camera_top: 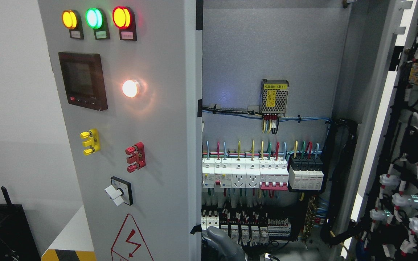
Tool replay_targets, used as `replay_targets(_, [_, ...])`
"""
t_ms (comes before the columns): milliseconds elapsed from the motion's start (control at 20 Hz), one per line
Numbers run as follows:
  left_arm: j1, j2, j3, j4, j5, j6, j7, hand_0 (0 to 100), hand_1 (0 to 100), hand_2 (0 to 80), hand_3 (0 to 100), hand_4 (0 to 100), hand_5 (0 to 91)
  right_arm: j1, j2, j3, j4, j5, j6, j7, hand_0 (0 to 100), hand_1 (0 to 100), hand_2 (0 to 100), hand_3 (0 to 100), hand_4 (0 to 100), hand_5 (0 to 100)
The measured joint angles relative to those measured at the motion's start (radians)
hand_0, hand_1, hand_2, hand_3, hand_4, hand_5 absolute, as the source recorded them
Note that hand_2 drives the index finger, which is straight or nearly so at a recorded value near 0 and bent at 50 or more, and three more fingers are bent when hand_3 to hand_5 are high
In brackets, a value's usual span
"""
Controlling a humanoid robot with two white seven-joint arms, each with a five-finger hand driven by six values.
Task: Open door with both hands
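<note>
Across the cabinet front, the left door (pixel 129 145) with its lamps and meter stands swung partly out, while the right door (pixel 408 145) hangs wide open, baring the breaker rows (pixel 245 174). Opening looks largely done; the left door may need more swing. Low down, a grey hand (pixel 223 244) shows by that door's edge, seemingly hooked there; which arm, and its finger state, I cannot tell.

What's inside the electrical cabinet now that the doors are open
Inside the cabinet: a small power supply, a row of white breakers, black modules and colored wiring. A gray hand covers part of the lower terminals.
</note>
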Motion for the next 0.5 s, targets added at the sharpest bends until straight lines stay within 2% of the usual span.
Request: replay_targets(501, [0.0, 0.0, 0.0, 0.0, 0.0, 0.003, 0.0, 12, 39, 0.0, 0, 0, 0.0, -0.025, 0.0, 0.016, 0.001, 0.001, 0.022, 0.003, 5, 0, 0, 0, 0, 0])
